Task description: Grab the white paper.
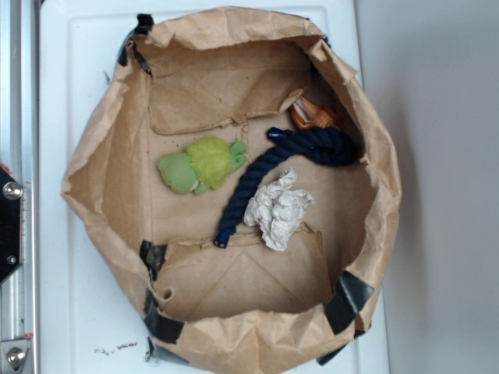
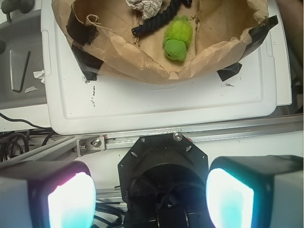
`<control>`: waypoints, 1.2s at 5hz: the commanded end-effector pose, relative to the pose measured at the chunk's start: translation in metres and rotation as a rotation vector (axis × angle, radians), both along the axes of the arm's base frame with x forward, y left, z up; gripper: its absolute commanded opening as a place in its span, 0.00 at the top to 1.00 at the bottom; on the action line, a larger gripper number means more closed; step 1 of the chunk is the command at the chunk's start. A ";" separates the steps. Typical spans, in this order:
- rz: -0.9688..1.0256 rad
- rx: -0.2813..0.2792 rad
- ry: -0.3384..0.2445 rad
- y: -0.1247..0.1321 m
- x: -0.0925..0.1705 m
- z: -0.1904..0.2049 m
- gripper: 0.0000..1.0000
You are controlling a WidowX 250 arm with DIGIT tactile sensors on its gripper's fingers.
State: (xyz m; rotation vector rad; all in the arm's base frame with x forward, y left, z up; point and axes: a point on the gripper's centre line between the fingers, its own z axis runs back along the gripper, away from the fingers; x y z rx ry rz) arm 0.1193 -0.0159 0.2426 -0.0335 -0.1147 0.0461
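The white paper (image 1: pixel 278 210) is a crumpled off-white wad lying on the floor of the open brown paper bag (image 1: pixel 101 164), right of centre, touching the dark blue rope (image 1: pixel 269 167). In the wrist view only its lower part shows at the top edge as the white paper (image 2: pixel 144 6). My gripper (image 2: pixel 151 199) is far back from the bag, over the black robot base, and does not show in the exterior view. Its two fingers (image 2: pixel 71 202) stand wide apart with glowing pads and nothing between them.
A green plush toy (image 1: pixel 201 164) lies left of the rope. An orange-brown object (image 1: pixel 313 117) sits at the bag's far right corner. The bag rests on a white tray (image 2: pixel 156 104). A metal rail (image 2: pixel 213 130) runs between tray and base.
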 end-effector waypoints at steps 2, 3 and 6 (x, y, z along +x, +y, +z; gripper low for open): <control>0.082 -0.020 -0.056 -0.014 0.019 -0.002 0.00; 0.051 -0.030 -0.074 -0.015 0.027 -0.013 0.00; -0.109 -0.035 -0.071 0.036 0.102 -0.061 0.00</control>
